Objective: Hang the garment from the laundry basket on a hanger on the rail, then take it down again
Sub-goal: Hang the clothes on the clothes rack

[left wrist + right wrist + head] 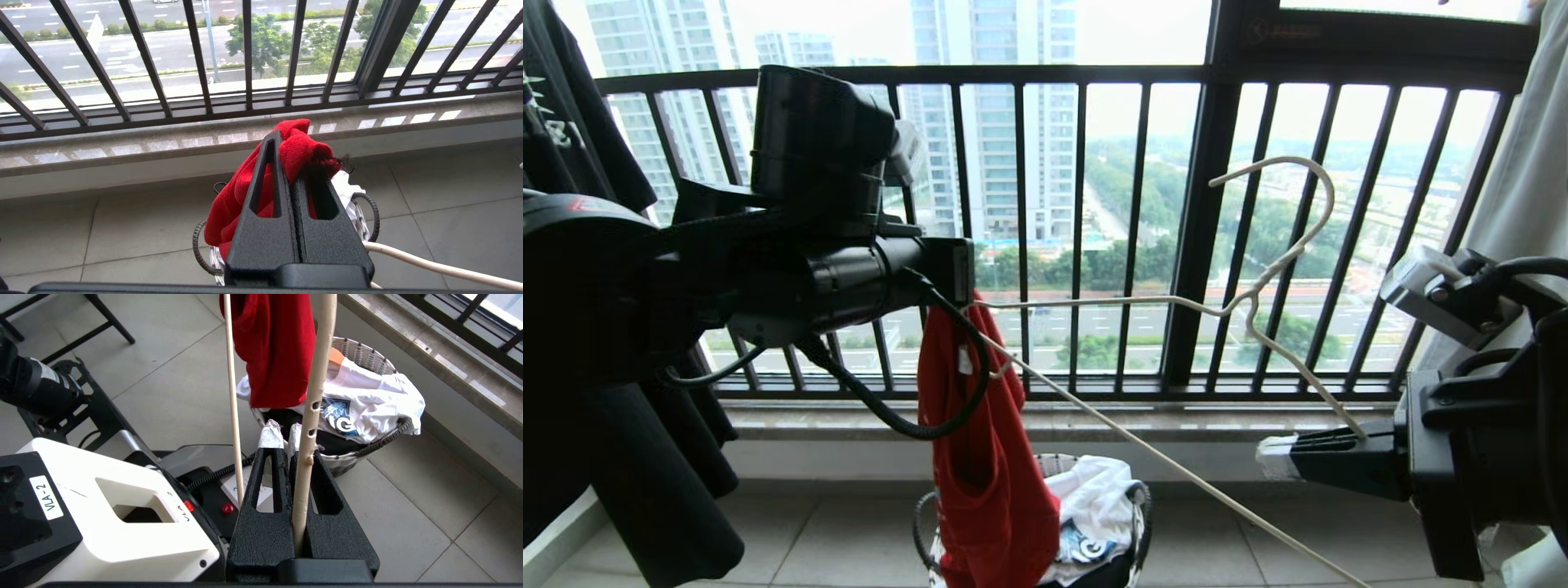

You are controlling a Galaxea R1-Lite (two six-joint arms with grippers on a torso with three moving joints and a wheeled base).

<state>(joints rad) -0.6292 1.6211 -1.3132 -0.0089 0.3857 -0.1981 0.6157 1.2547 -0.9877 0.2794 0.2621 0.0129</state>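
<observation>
The red garment point(984, 457) hangs bunched from my left gripper point(960, 278), which is shut on its top fold above the laundry basket point(1139, 506). In the left wrist view red cloth point(229, 204) wraps over the left gripper point(292, 151). My right gripper point(1278, 457) is shut on one sloping arm of the cream hanger point(1258, 286), whose hook points up and left. The hanger's far corner reaches the garment beside the left gripper. The right wrist view shows the hanger's arm point(314, 396) clamped in the right gripper point(282, 435), with the garment point(278, 347) and basket point(367, 355) beyond. The rail is out of view.
The black balcony railing point(1209, 229) and stone sill point(1176, 420) stand close behind. A black T-shirt point(645, 457) hangs at the left and a pale curtain point(1527, 163) at the right. A white printed T-shirt point(1094, 498) lies in the basket. My base point(102, 514) is below the right arm.
</observation>
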